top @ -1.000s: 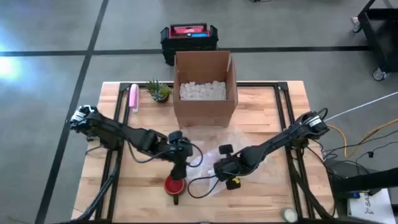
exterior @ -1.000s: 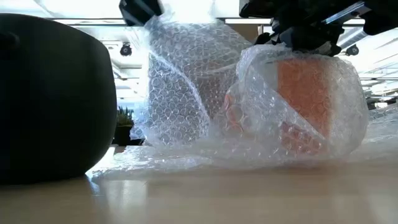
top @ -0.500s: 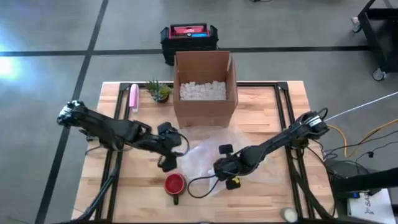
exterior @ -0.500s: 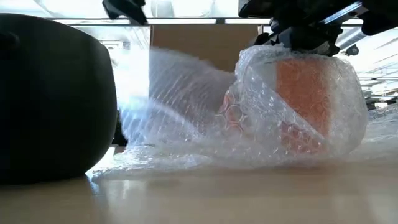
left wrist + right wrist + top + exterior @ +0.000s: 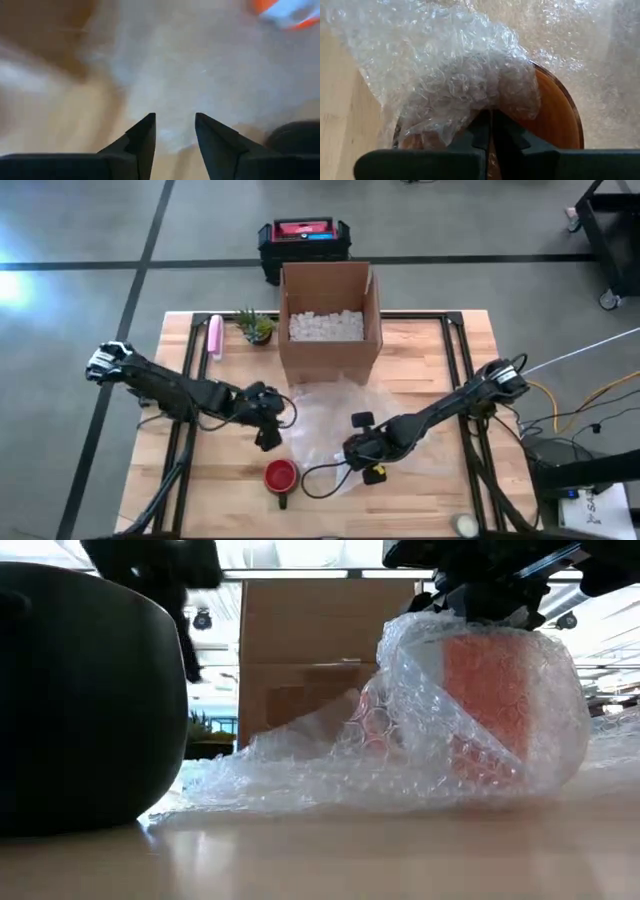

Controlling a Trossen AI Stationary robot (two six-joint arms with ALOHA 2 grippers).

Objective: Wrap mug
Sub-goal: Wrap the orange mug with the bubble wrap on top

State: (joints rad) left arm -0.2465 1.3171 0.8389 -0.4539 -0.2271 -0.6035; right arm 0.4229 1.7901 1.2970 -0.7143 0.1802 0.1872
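Two arms on the job, only one holding anything. The left gripper [image 5: 268, 432] has let go: a second ago it held a flap of the bubble wrap [image 5: 300, 755] high beside the mug [image 5: 490, 680]; half a second ago the flap was falling; now it lies slumped on the table [image 5: 430, 350], towards the cardboard box [image 5: 330, 310]. That gripper has backed off to the left of the sheet. Its wrist view shows the fingers parted with nothing between them.

The right gripper [image 5: 358, 448] has not budged. It sits on top of the mug near the table's middle, jaws pinched nearly together inside the rim with a bunch of wrap caught in the bite. The low view shows the orange mug upright under a loose dome of wrap.

My read: the lifted flap did not land over the mug, so that side's fold is not made. The wrap is partial and held only by the right pinch. A second, red mug [image 5: 281, 475] stands bare near the front edge.
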